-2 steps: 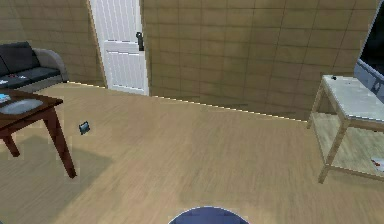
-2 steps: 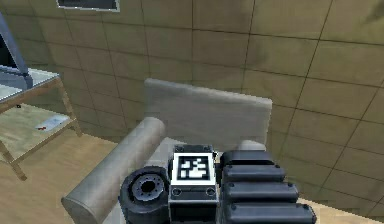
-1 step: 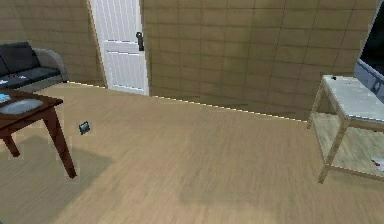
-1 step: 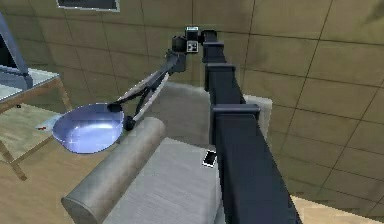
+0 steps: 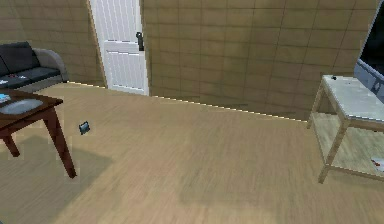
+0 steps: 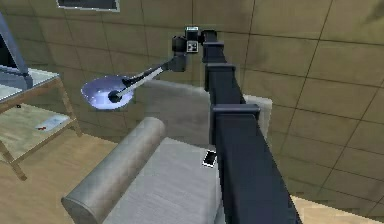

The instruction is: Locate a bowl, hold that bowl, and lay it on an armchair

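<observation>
The gripper [image 6: 123,93] holds the bowl [image 6: 100,92] outside the armchair's [image 6: 118,166] rolled arm; best carry it over the seat's middle, then lower it level.

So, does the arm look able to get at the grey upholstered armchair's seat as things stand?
Probably yes: the dark square arm stretches above the grey upholstered armchair, its pincer holding a shallow bluish bowl clear of everything. Nothing stands between; only a small flat dark object lies on the seat.

Open gap under pincer [image 6: 124,92]. Below it, grey armrest [image 6: 115,165] and armchair seat [image 6: 170,188], seat carrying small dark thing [image 6: 210,158]. White tabletop [image 6: 40,78] to its left, wall [image 6: 300,60] behind.
</observation>
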Controlling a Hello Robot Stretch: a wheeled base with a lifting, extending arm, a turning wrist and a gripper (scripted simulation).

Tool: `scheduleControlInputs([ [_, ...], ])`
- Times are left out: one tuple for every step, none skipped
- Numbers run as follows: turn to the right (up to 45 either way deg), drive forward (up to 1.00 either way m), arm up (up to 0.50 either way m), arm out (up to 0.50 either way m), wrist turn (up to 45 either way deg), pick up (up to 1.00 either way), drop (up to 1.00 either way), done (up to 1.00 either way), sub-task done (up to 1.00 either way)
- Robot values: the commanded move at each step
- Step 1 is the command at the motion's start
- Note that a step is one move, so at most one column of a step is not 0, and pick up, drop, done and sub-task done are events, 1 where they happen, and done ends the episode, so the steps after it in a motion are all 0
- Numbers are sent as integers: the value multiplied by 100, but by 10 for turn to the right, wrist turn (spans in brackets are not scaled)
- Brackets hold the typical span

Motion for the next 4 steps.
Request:
scheduleControlInputs([
  [0,0,0,0,450,0,0,0,0],
  [0,0,0,0,390,0,0,0,0],
  [0,0,-38,0,0,0,0,0,0],
  [0,0,-32,0,0,0,0,0,0],
])
